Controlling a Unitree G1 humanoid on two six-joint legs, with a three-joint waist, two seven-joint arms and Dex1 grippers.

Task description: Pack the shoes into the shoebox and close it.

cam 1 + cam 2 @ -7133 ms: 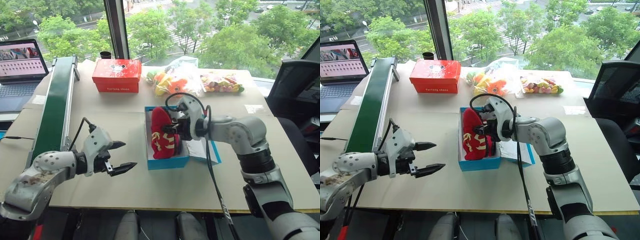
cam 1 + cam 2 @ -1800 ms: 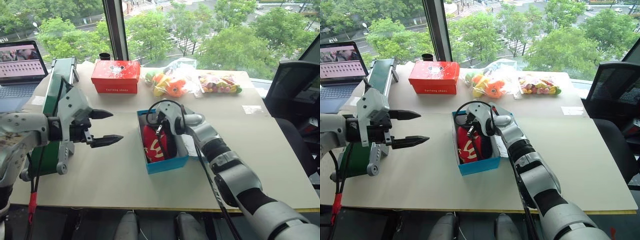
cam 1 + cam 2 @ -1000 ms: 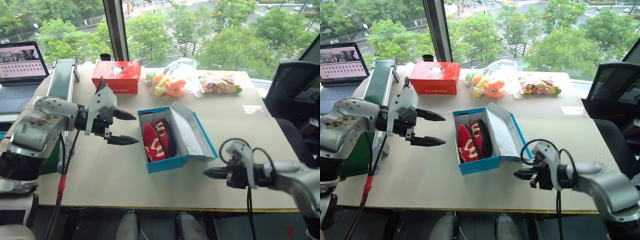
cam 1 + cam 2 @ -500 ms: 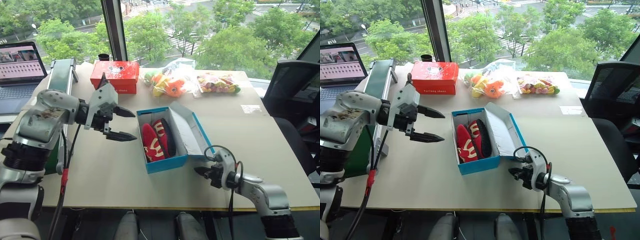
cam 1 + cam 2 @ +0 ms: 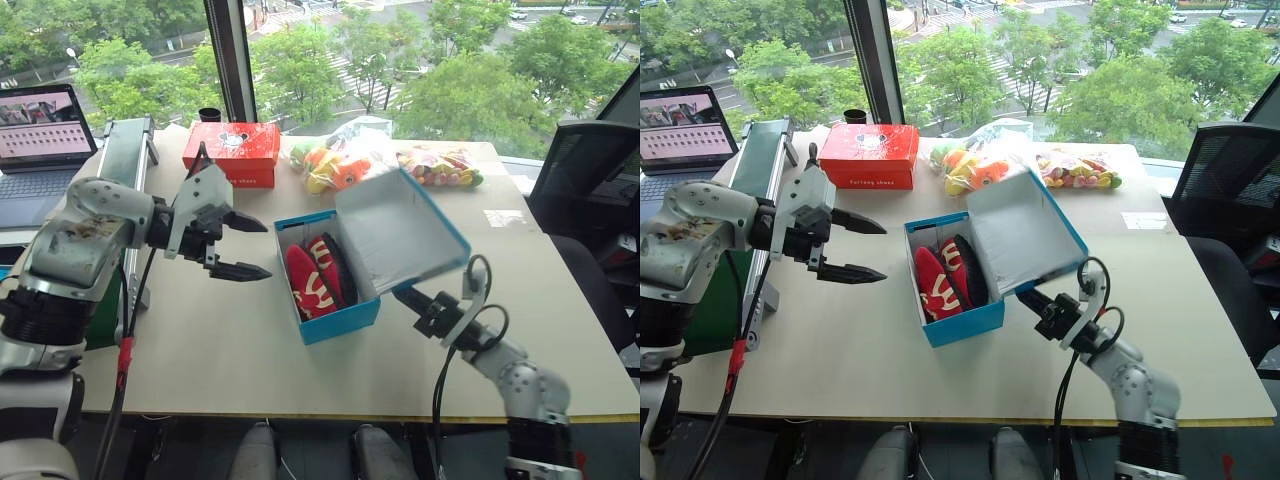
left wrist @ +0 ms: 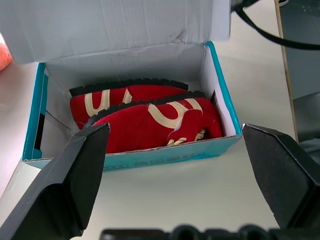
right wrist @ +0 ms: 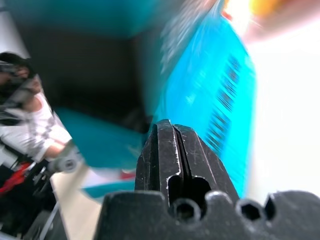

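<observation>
The left gripper (image 5: 243, 248) hovers beside the shoebox (image 5: 340, 318), on its conveyor-belt side, fingers spread wide and holding nothing. The right gripper (image 5: 404, 296) has its fingers pressed together, tip under the raised lid (image 5: 400, 232), which tilts up over the box. The shoes (image 6: 150, 120) lie side by side on edge inside the shoebox, long axes running along its length on the tabletop (image 5: 250, 350).
</observation>
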